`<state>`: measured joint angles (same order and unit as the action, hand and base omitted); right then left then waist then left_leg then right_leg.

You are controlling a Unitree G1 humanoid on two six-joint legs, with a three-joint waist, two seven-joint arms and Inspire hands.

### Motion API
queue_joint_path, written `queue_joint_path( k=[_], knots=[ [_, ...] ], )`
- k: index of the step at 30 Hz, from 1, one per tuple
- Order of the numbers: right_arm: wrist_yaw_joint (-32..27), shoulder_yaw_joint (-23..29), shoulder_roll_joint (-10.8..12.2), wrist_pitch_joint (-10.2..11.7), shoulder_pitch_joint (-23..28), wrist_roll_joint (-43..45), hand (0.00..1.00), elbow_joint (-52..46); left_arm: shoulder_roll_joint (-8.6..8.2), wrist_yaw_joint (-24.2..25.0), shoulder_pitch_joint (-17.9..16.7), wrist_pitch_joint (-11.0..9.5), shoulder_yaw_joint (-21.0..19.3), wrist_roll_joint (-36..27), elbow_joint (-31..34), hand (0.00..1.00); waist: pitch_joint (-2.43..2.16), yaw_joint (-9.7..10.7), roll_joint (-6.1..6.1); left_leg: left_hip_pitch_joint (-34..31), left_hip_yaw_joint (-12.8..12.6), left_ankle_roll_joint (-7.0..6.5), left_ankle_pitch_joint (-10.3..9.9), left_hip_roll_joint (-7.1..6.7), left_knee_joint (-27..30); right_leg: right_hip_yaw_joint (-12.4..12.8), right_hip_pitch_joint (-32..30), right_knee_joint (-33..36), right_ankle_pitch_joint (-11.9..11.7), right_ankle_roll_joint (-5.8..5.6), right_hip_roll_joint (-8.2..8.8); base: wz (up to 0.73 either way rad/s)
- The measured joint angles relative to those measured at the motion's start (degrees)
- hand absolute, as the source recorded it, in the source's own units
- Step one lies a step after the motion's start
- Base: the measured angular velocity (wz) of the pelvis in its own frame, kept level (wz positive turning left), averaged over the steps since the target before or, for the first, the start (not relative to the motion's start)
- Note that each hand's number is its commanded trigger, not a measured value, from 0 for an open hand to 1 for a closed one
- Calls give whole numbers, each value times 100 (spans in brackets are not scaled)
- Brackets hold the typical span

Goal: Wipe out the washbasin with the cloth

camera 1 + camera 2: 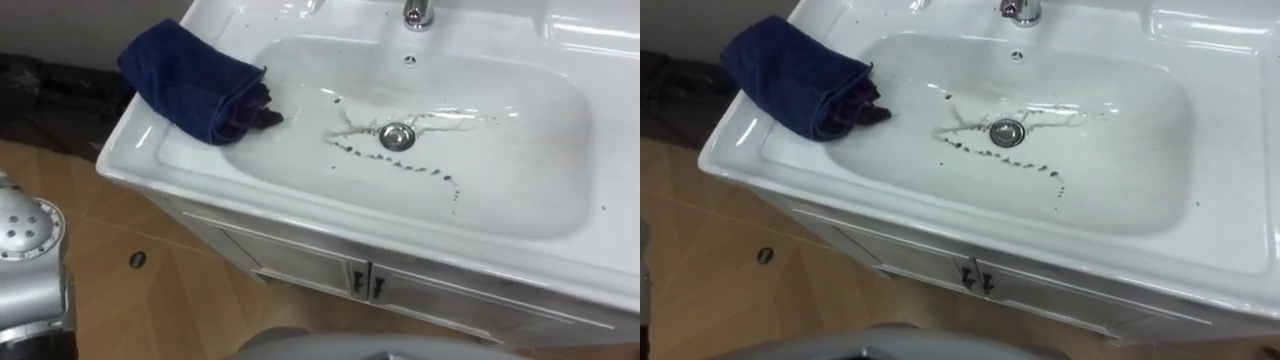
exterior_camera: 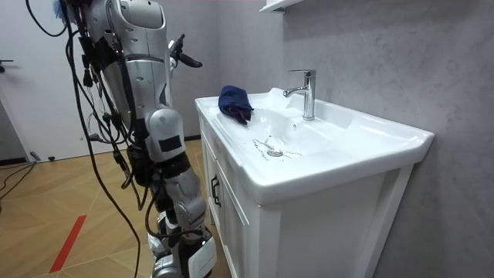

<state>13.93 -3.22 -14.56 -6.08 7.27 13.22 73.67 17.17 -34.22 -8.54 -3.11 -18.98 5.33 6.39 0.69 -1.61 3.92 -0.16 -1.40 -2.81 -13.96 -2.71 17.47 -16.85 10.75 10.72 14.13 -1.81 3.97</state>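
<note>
Black-fingered and up at chest height in the room view, your left hand [image 2: 181,52] sits at about 10 o'clock from the cloth and well apart from it. I take it for the left because it stands out beyond the far side of the torso. Its fingers look loosely spread with nothing between them, but the hand is small there, so treat that as a reading. You stand at the front of the vanity [image 2: 231,208], facing the tap.

Next comes the navy cloth [image 1: 190,78]. It lies bunched on the flat rim of the basin [image 1: 520,170], at 9 to 10 o'clock from the drain [image 1: 397,136], with its lower end lapping over the lip into the bowl. In the eye views its long axis runs from 10 o'clock to 4 o'clock, and the darker, crumpled end points at 4 o'clock, toward the drain.

Dark marks [image 1: 432,172] surround the drain: thin streaks out to 9 and 3 o'clock, and a dotted trail running off to 4 o'clock. The tap [image 1: 418,12] is at 12 o'clock from the drain. The bowl's long axis lies 9 to 3, and its 3 o'clock end looks mostly clean.

I judge that no wiping has begun and that the step in hand is fetching the cloth. You will need to lower the hand onto the cloth, close round its bulk rather than a loose corner, then drag it along the bowl's long axis across the drain
</note>
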Motion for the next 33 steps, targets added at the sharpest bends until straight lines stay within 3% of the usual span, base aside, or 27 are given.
queue_joint_path(
  k=[6, 8, 17, 20, 24, 26, 33],
  knots=[
    [10, -12, 10, -35, -10, -175, 0, 16, -29, 33, 1, -12, 463, -5, 170, 0, 9, 140, -52, 84, -108, -1, 0, 9, -26, 253, 16, 10, 0, 0, -9, -12],
    [11, 1, 15, -32, 14, -175, 0, 16, -96, 113, 2, -12, 540, -4, 167, 0, -15, 187, -83, 97, -137, -1, 1, 15, -21, 257, 21, 10, 0, 0, -9, -6],
    [237, 80, 48, -155, 70, -151, 0, 14, -275, 518, 2, -12, 623, -4, 122, 0, -15, 352, -171, 88, -157, -4, 2, 54, 16, 319, 13, 24, 0, 1, -8, -2],
    [217, 167, 100, -163, 75, -187, 0, 8, -284, 621, 2, -44, 646, -25, -182, 0, -19, 350, -175, 113, -268, 0, 0, 97, 15, 407, 12, 17, -6, 9, -28, -13],
    [145, 241, 123, -285, 46, -222, 0, 4, -398, 831, 3, 78, 814, -77, -564, 0, -43, 378, -146, 93, -314, 0, -1, 108, 10, 446, -26, 19, -9, 15, -31, -9],
    [109, 242, 132, -339, 45, -223, 0, 7, -537, 931, 3, 161, 819, -77, -701, 0, -48, 398, -144, 90, -341, 0, 0, 115, 4, 502, -65, 21, -16, 25, -39, -8],
    [-13, 324, 134, -404, 82, -383, 0, 16, -555, 1104, 4, 276, 850, -80, -877, 0, -45, 451, -151, 132, -413, 6, -3, 143, -28, 567, -76, 18, -19, 29, -51, -6]
  ],
)
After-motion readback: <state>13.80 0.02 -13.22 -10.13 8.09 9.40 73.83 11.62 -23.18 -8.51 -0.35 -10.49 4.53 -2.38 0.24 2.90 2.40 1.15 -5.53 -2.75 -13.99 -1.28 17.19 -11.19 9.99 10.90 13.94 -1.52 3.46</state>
